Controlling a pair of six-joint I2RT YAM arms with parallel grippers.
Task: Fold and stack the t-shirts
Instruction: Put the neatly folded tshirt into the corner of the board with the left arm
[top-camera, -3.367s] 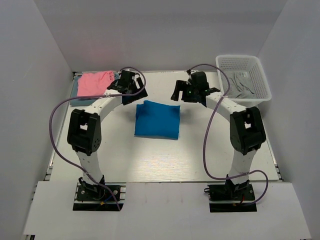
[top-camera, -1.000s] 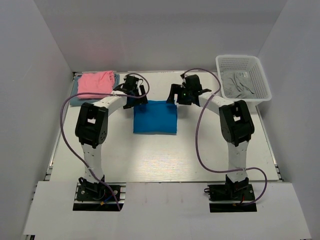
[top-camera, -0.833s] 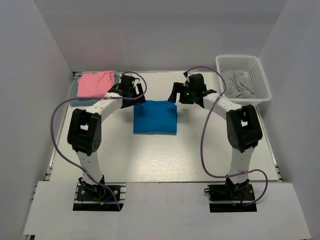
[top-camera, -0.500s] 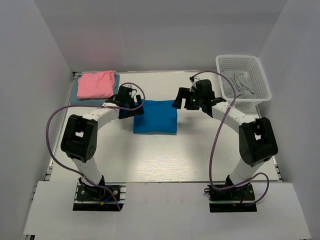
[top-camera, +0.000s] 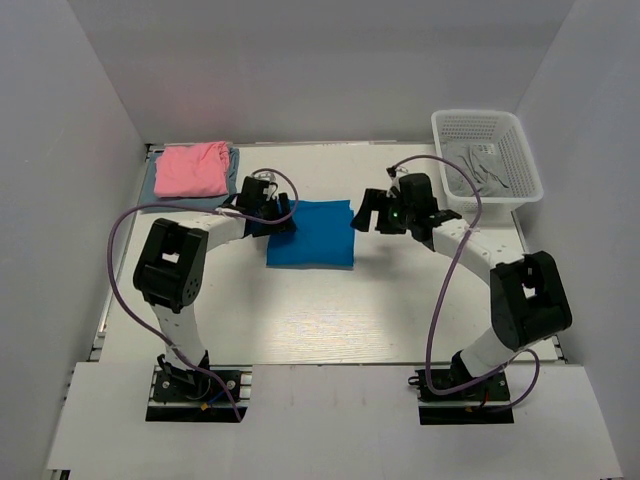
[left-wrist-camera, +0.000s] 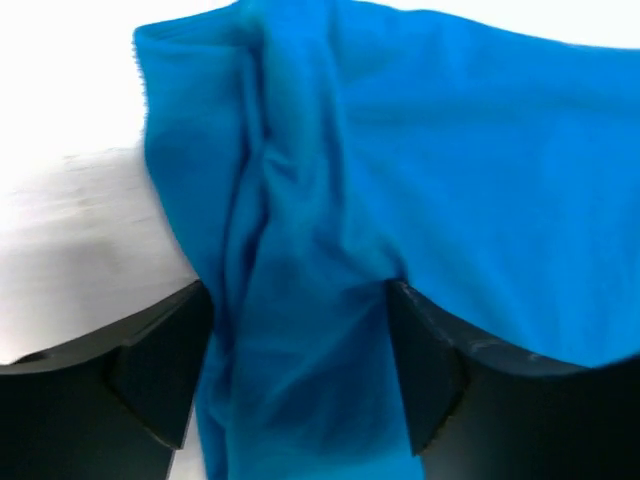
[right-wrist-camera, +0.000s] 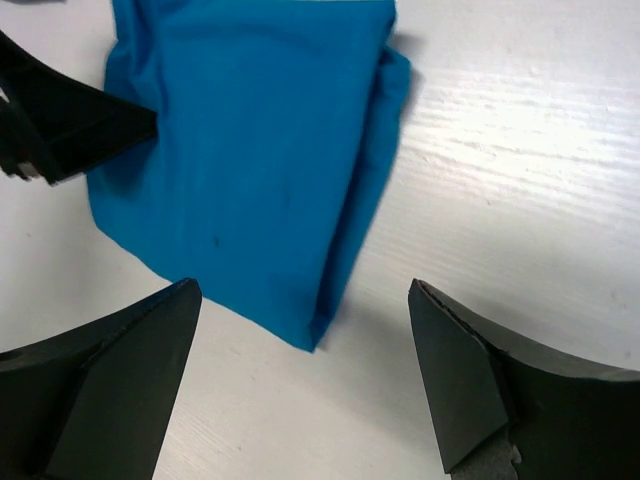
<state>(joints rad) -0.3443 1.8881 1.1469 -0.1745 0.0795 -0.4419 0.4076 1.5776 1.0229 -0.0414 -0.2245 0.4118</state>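
The bright blue t-shirt (top-camera: 312, 235) lies folded into a rectangle at mid table. My left gripper (top-camera: 272, 222) is low at its left edge. In the left wrist view (left-wrist-camera: 300, 300) the jaws stand apart with bunched blue cloth (left-wrist-camera: 450, 150) between them. My right gripper (top-camera: 365, 215) is open just off the shirt's right edge. In the right wrist view (right-wrist-camera: 302, 290) its jaws are wide apart above a corner of the shirt (right-wrist-camera: 250, 150). The pink t-shirt (top-camera: 192, 168) lies folded on the grey-blue one (top-camera: 234, 162) at the far left.
A white mesh basket (top-camera: 487, 120) with grey cloth (top-camera: 480, 165) inside stands at the far right corner. White walls close in the table on three sides. Purple cables loop beside both arms. The left gripper's black fingers (right-wrist-camera: 60, 130) show in the right wrist view.
Both grippers moved from the blue shirt's far corners toward me, down to its left and right sides. The shirt now lies squarer than 3.4 s ago.
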